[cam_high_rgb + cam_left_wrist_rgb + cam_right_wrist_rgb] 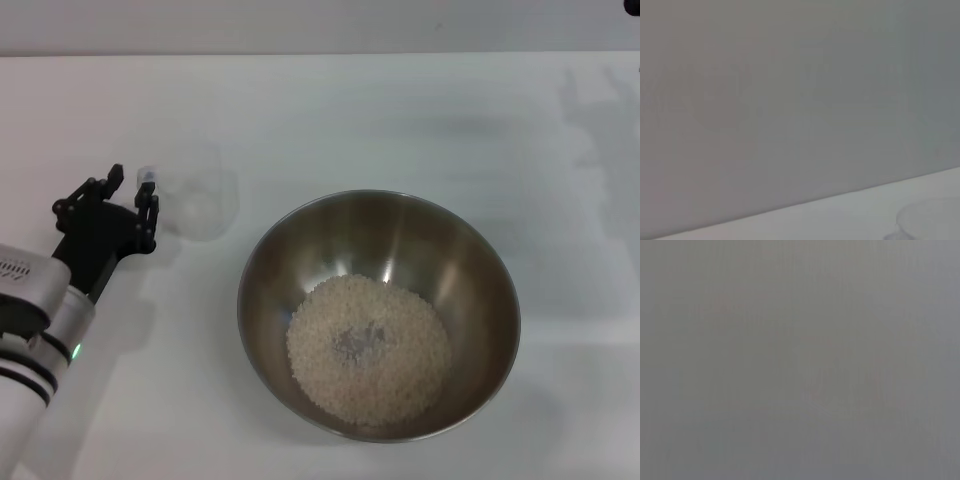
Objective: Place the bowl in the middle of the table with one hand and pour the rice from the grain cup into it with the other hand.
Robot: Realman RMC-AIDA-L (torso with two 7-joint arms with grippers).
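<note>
The bowl (379, 315) is sitting on the white desk (330, 110) in the lower middle of the head view, slightly right of centre, and the rice (367, 349) is lying in it as a loose pale heap covering the bottom. The grain cup (198, 203) is standing upright on the desk at the left of the frame, up and to the left of the bowl and apart from it — it is looking clear through, with no grains to be seen inside. The left gripper (132, 193) is hovering just beside the cup's left side, its arm reaching in from the lower left corner; the jaws are only slightly open, with the nearer black finger (148, 208) lying close against the cup's small handle, though whether it is actually touching cannot be told. The jaws are not pinching anything. In the left wrist view only the cup's faint rim (930, 220) is showing at the lower right over the desk edge. The right gripper is appearing only as a small black bit at the top right corner of the head view — its wrist camera is showing only flat grey.
</note>
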